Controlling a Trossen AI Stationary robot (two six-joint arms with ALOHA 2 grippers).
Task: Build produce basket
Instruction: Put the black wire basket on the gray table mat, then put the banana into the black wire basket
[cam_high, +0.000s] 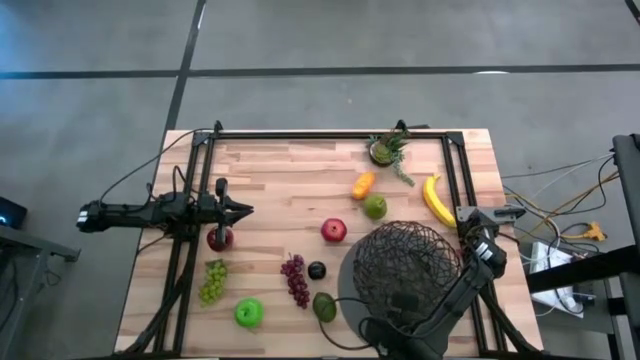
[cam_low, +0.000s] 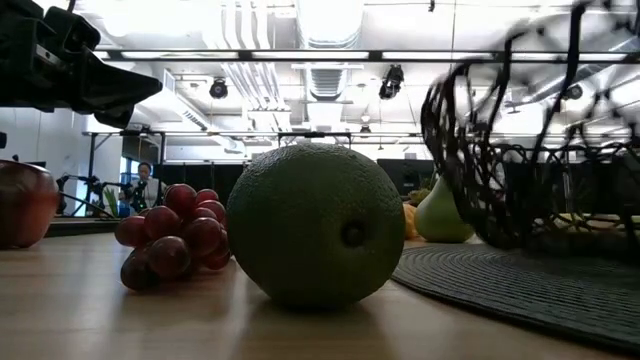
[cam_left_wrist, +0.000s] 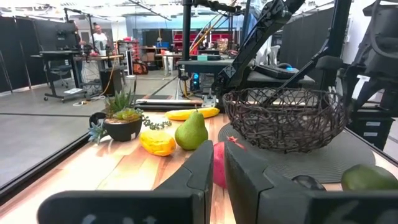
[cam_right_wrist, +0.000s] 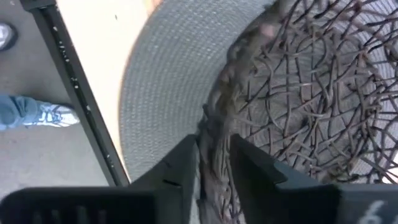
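Observation:
The dark wire basket stands on a flat grey disc at the table's near right; in the low view the basket looks tipped. My right gripper straddles its near rim. My left gripper hovers shut over the table's left part, just beyond a red apple. On the wood lie a banana, orange piece, pear, second red apple, purple grapes, plum, avocado, green grapes and green apple. My right gripper has the basket's rim between its fingers on the near side. One finger is outside, over the grey disc, and the other finger is inside the mesh. The fingers come from above, pointing down. The basket's underside stays on the disc.
A small potted plant stands at the far edge. A black frame rail runs round the table, with uprights on the left and right. Bare wood lies in the middle and far left. A person's shoe shows on the floor.

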